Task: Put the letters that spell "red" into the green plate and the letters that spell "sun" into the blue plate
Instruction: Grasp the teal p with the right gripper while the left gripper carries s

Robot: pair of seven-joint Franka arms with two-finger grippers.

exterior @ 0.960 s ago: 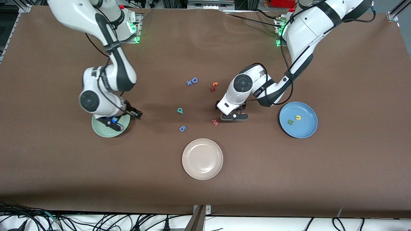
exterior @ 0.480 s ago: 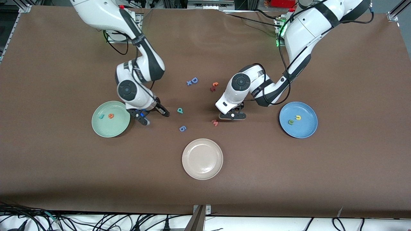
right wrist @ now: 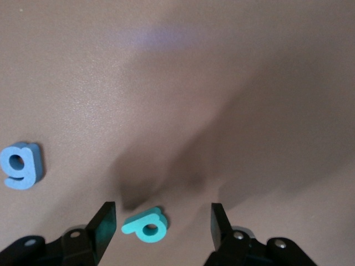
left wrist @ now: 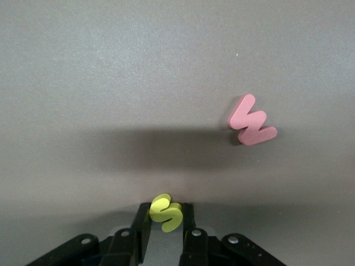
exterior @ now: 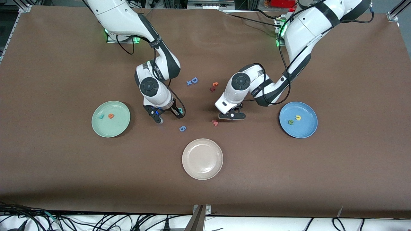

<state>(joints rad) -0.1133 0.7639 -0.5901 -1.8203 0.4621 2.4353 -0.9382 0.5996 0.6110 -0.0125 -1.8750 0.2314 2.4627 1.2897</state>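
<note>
The left gripper (left wrist: 165, 230) pinches the yellow "s" (left wrist: 166, 211) beside the pink "w" (left wrist: 252, 121); the right gripper (right wrist: 161, 224) gapes over the teal "d" (right wrist: 146, 225).

pink piece (left wrist: 252, 120): reads "w"
yellow piece (left wrist: 166, 211): an "s"
teal piece (right wrist: 145, 225): a "d", though it shows as "p" flipped
blue piece (right wrist: 20, 165): "6", or maybe "g"
bigger blue piece (exterior: 194, 80): capital "D"
printed labels/brands: none readable
</note>
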